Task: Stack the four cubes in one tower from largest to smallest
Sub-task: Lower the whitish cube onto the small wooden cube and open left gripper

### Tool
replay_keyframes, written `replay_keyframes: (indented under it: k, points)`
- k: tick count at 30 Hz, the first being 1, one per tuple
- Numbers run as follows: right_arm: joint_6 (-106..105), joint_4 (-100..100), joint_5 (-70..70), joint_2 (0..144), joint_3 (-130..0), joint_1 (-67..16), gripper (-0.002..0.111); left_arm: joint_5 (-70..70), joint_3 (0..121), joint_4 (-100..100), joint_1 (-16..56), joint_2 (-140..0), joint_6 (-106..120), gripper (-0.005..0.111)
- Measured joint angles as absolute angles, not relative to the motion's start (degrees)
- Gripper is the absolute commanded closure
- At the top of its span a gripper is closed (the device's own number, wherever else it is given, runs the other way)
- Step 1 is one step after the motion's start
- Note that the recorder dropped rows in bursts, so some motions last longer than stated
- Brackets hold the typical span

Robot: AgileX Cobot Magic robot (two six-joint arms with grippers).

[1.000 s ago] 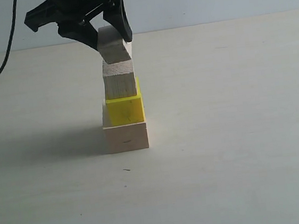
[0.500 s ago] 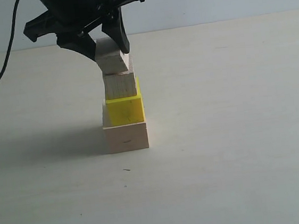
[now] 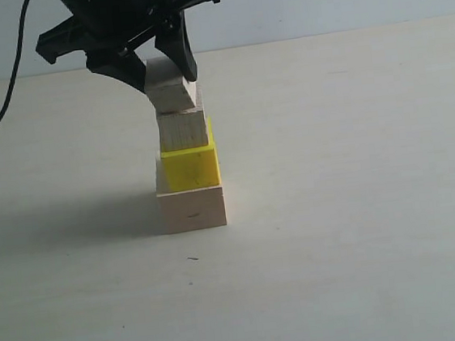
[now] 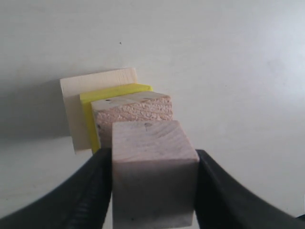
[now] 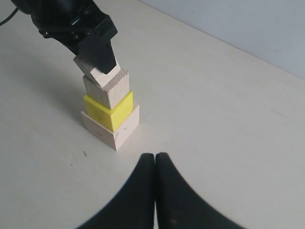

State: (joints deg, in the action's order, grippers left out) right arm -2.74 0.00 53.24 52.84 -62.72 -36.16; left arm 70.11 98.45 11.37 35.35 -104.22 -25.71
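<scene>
Four cubes, one of each. The left pincer (image 3: 168, 81) clamps the smallest whitish wooden cube (image 4: 152, 181), which is tilted. Directly beneath the pincer are a tan wooden cube (image 3: 183, 130), a bright yellow cube (image 3: 190, 168) and a large pale wooden cube (image 3: 192, 209) on the worktop (image 3: 337, 208). The right pincer (image 5: 155, 162) is closed, empty and apart.

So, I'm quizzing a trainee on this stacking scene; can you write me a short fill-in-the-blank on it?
The left gripper grips the ____ of the four cubes, the whitish wooden cube.
Under it, ____ cubes are stacked: smaller tan wooden cube, bright yellow cube, large pale wooden cube.
The right gripper holds nothing; its jaws are ____.
Missing: smallest; three; shut.
</scene>
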Motion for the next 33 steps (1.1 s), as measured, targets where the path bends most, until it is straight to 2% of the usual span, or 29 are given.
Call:
replay_keyframes:
  k: [29,33]
  points:
    - [-2.7,0.3,53.9,52.8,-62.7,-36.2,0.108,70.1,98.5,11.4,35.4,-104.2,-24.7,0.058]
    - [-2.7,0.3,53.9,52.8,-62.7,-36.2,0.108,70.1,98.5,11.4,35.4,-104.2,-24.1,0.049]
